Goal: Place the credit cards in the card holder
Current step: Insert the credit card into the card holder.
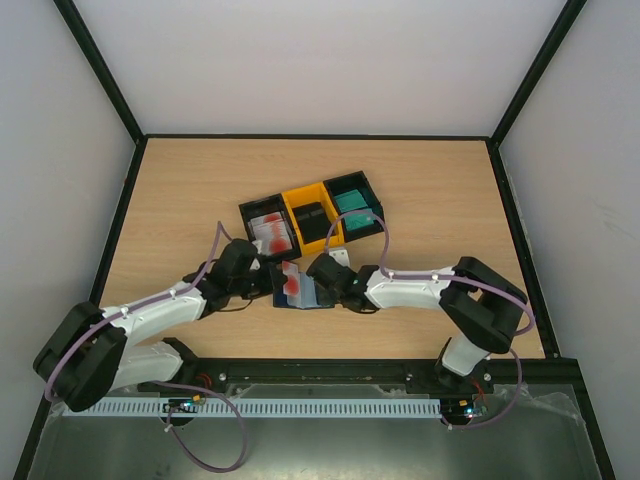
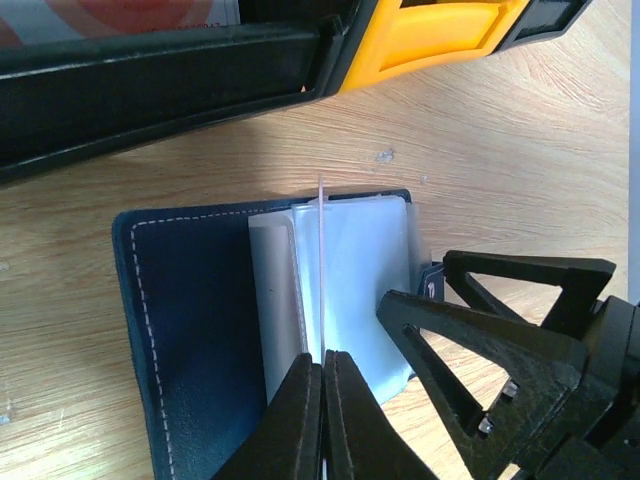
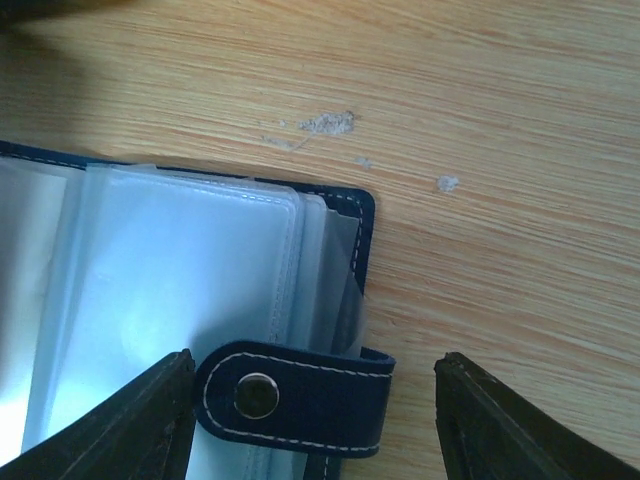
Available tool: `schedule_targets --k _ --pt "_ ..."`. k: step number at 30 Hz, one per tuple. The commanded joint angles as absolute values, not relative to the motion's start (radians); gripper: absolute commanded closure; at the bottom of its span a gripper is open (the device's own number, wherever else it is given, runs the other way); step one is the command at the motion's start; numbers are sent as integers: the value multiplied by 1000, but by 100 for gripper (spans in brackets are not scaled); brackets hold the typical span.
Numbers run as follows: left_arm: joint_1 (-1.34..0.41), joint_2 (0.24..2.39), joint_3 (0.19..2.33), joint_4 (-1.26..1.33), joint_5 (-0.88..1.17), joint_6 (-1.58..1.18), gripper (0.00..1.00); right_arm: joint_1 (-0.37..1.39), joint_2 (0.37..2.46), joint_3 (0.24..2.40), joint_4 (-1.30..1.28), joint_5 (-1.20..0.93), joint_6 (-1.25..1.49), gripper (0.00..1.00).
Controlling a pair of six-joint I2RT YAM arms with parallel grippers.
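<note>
Three bins [image 1: 303,191], seemingly three stacks of credit cards [image 1: 270,232], one card holder [image 1: 300,293], two hands [image 1: 264,285] [image 1: 324,276]

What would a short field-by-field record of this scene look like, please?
card holder: open on the table, clear sleeves showing
left tool: shut on a white-and-red card, held at the sleeves
right tool: open, fingers either side of the snap tab
bins: three in a row beyond the holder, containing card stacks in white-and-red, black and teal
</note>
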State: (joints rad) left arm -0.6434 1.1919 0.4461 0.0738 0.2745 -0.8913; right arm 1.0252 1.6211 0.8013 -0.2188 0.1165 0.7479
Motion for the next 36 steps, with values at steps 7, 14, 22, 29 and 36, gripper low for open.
schedule_targets --k 7,14,22,29,36 --pt "-617 1225 415 191 369 -894 98 1032 1646 804 -309 147 799 41" --pt "-618 1238 380 213 352 -901 98 1032 1647 801 -304 128 805 46" --pt "-617 1249 362 247 376 -925 97 1032 1653 795 -293 123 815 47" --pt "-617 1289 358 283 388 -947 97 1031 1653 786 -288 118 826 51" --pt "-617 1295 349 315 428 -965 97 1032 1650 782 -288 120 834 52"
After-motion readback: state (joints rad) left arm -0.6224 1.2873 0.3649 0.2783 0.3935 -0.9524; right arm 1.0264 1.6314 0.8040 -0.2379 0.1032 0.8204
